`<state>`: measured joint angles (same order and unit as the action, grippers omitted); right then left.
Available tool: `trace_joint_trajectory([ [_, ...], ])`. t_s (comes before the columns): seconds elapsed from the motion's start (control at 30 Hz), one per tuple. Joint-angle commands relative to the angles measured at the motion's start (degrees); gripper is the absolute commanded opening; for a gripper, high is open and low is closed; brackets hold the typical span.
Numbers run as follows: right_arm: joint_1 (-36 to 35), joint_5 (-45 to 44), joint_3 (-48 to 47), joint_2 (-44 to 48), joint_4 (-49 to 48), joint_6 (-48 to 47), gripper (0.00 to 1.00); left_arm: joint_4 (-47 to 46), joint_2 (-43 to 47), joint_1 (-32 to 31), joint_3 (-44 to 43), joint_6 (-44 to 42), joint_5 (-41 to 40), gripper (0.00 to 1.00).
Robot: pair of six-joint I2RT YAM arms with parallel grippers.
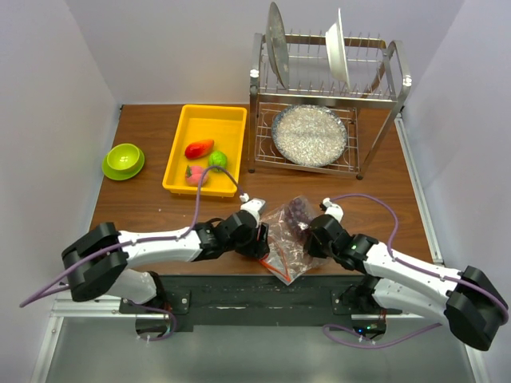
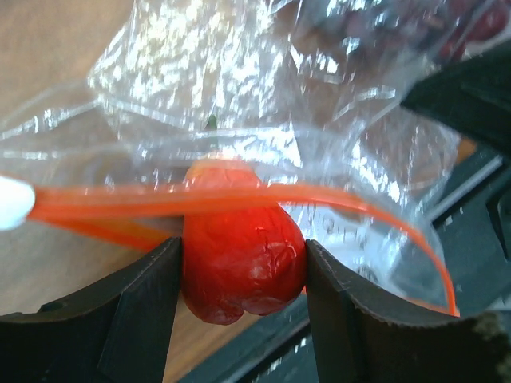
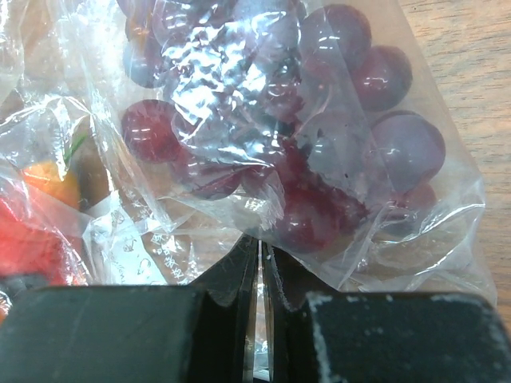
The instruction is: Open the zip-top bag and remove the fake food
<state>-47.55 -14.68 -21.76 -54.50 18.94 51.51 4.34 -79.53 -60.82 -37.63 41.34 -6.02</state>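
At the near table (image 1: 383, 183) edge, partway done: bag (image 1: 287, 239) open at the zip (image 2: 160, 199), three pieces (image 1: 200, 148) in the tray (image 1: 177, 152), grapes (image 3: 319, 159) and tomato (image 2: 239, 255) left inside. Stretched low from the left, left gripper (image 1: 257, 238) clamped on tomato at bag's mouth. From the right, right gripper (image 3: 259, 271) pinched flat on bag film below grapes.

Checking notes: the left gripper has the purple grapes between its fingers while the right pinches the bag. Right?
No: the left wrist view shows the red tomato, not grapes, between the left gripper's fingers; the right gripper does pinch the bag.
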Motion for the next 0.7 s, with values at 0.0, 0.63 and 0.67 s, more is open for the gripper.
trace_joint_trajectory([
  [0.0,0.26,-1.85,-1.09,-0.34,-0.22,-0.62,0.09,-0.38,5.25,2.19,3.61,0.93,5.76,0.18],
  [0.63,0.26,-0.18,-3.64,4.22,2.51,-2.99,0.09,24.49,28.30,11.04,-3.57,5.25,-12.69,0.00],
  [0.67,0.26,0.00,-3.82,4.57,2.59,-3.08,0.09,22.58,27.33,13.07,-4.90,3.85,-12.09,0.00],
])
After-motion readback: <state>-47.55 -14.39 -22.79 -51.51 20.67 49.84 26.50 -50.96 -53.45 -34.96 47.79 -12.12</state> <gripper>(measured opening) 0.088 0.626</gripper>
